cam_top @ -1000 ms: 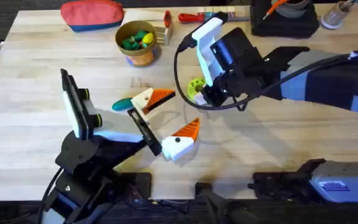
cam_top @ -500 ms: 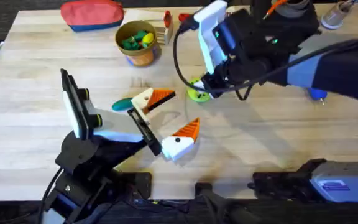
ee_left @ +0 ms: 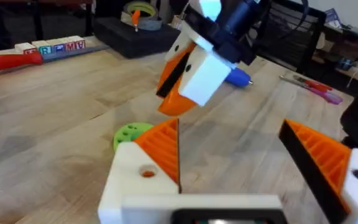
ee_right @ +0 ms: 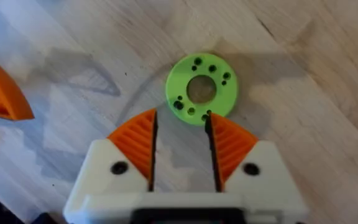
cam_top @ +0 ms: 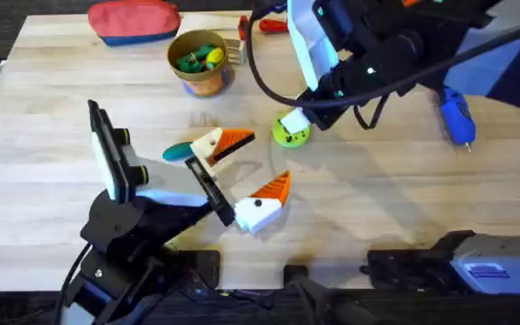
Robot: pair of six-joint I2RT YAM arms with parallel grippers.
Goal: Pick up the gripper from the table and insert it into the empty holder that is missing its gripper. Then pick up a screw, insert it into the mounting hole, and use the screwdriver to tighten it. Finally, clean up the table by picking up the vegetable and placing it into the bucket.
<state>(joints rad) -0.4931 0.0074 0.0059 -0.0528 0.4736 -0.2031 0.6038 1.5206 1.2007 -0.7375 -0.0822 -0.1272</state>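
**Two arms close together, and the wrong green thing under the right one**

Overhead: the left gripper (cam_top: 269,158) lies low on the counter (cam_top: 52,117) with its fingers spread wide and nothing between them. The vegetable (cam_top: 177,152) rests just beside its farther white block. A sideways sweep there could flick the vegetable away from the bucket (cam_top: 199,61), which stands well apart at the far side. The screwdriver (cam_top: 456,117) lies out to the right. I cannot pick out a loose orange wedge or a bare holder.

Left wrist: the right gripper (ee_left: 188,74) hangs above the lime disc (ee_left: 129,134), near the left arm's own orange fingers (ee_left: 163,149). A careless descent risks the two arms knocking.

Right wrist: the right gripper (ee_right: 181,118) is parted by a narrow gap and is empty, with the lime disc (ee_right: 201,88) just past its tips. Closing here would likely take the disc, which is not the vegetable.
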